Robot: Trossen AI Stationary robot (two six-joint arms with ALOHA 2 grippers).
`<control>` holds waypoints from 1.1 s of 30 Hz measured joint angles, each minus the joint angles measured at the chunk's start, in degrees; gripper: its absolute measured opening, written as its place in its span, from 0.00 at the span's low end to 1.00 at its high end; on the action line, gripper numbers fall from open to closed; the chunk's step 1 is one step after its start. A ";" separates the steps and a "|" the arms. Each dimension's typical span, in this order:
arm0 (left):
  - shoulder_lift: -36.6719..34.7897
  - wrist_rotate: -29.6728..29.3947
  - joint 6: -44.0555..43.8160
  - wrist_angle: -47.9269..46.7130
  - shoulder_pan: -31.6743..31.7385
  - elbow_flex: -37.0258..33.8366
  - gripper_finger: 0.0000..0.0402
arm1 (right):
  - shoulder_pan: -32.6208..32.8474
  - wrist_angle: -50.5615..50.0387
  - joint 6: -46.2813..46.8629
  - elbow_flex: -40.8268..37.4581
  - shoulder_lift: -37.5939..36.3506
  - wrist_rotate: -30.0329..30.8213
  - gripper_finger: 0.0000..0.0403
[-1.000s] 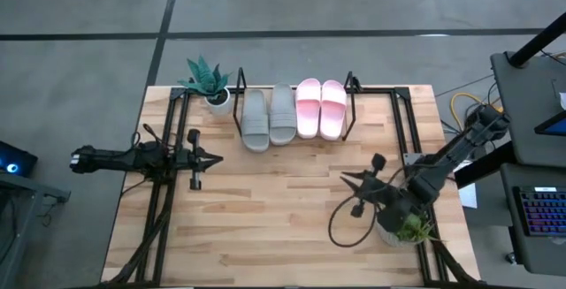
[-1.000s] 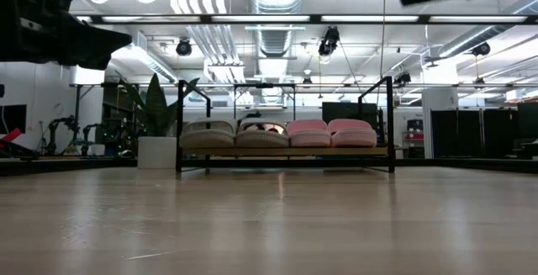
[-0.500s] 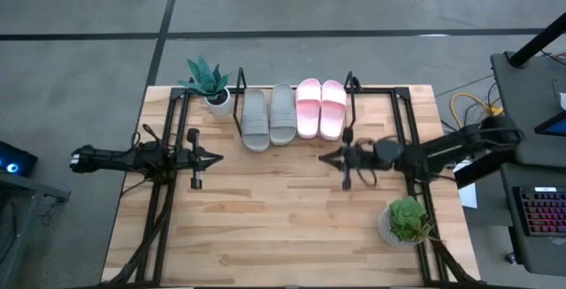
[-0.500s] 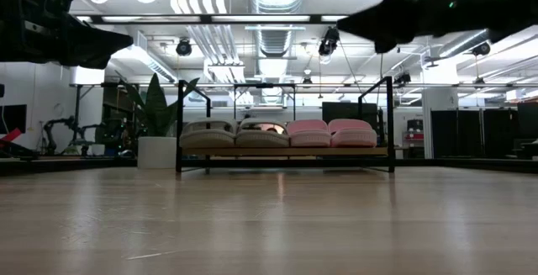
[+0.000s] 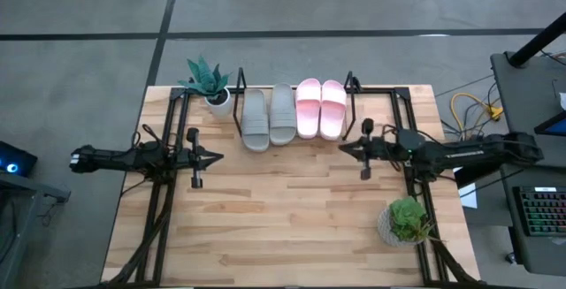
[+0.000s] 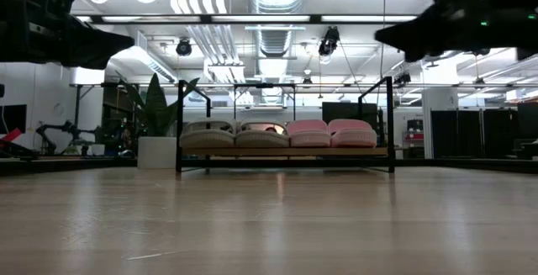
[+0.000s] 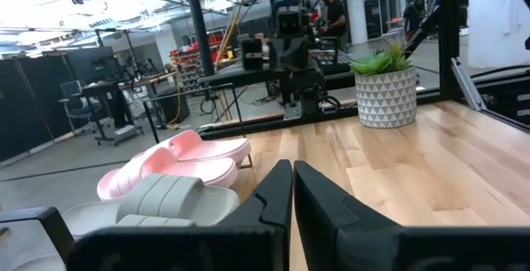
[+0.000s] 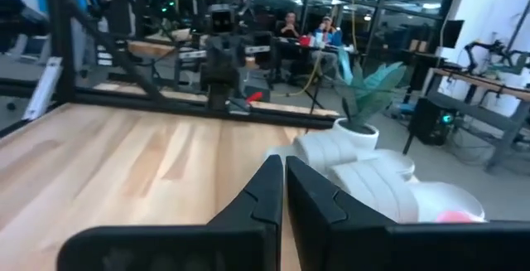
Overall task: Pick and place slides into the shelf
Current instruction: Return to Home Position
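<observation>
High view: all four slides sit on the shelf (image 5: 352,87), side by side, with their long axes running front to back across its board. The two grey slides (image 5: 268,118) take the left half and the two pink slides (image 5: 320,109) the right half. The outer grey one reaches a little farther forward than the rest. No slide lies on the counter (image 5: 283,223).

Right fingers (image 5: 345,148): just in front of the shelf's right end, pointing along the shelf front toward its left end. The low view shows them raised well above the counter. They are pressed together and hold nothing (right wrist view). They are the nearer pair to the shelf.

Left fingers (image 5: 212,156): in front of the shelf and out past its left end, pointing toward the right fingers. Also pressed together and empty (left wrist view).

Judgement: placing looks finished, and only the retreat to rest remains. The pink slides lie just behind the right fingers, so draw straight away from the shelf front rather than sweep along it.

Room: bare counter in front of the shelf, between the arms. One potted plant (image 5: 207,81) stands just beside the shelf's left end. A second potted plant (image 5: 407,220) stands well in front of its right end, close to the right arm. Mind it on withdrawal.
</observation>
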 joint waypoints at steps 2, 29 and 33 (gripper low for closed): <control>-0.03 -0.26 -0.02 -0.01 0.00 -0.02 0.00 | 1.70 -4.30 0.27 -1.43 -5.51 1.28 0.02; 1.48 -0.99 -5.49 -0.14 0.00 -0.07 0.00 | 6.81 -36.01 5.80 -8.75 -44.67 1.09 0.02; 2.25 -0.58 -8.43 -0.27 0.00 -0.07 0.00 | 6.76 -36.08 5.20 -8.69 -43.17 1.60 0.02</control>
